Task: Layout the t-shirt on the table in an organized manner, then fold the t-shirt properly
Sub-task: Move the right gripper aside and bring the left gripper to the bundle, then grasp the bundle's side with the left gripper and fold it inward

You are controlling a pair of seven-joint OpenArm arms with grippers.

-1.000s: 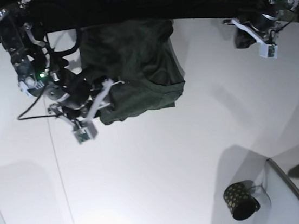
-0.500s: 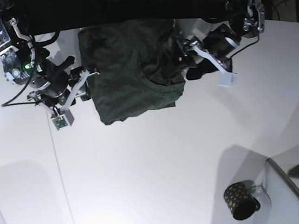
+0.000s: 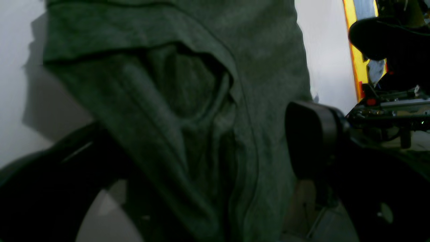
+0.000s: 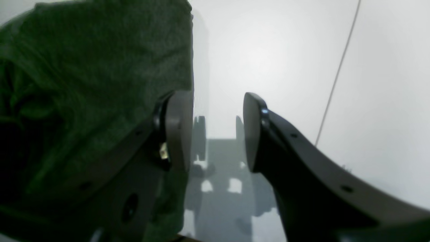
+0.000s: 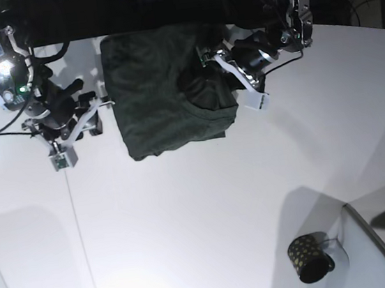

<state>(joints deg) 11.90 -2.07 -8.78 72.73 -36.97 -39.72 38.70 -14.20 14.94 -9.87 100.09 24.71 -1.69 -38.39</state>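
The dark green t-shirt is lying bunched at the far edge of the white table, so the laying-out step is under way. The left gripper is straddling its crumpled sleeve edge, jaws spread wide, apparently clamping nothing yet; next it needs to close on that fold. The right gripper is hovering half-open beside the shirt's edge, empty, which both its wrist view and the base view are confirming.

Both arms are black with white finger brackets. A green light glows on one arm. The right gripper has grey pads and small screw holes.
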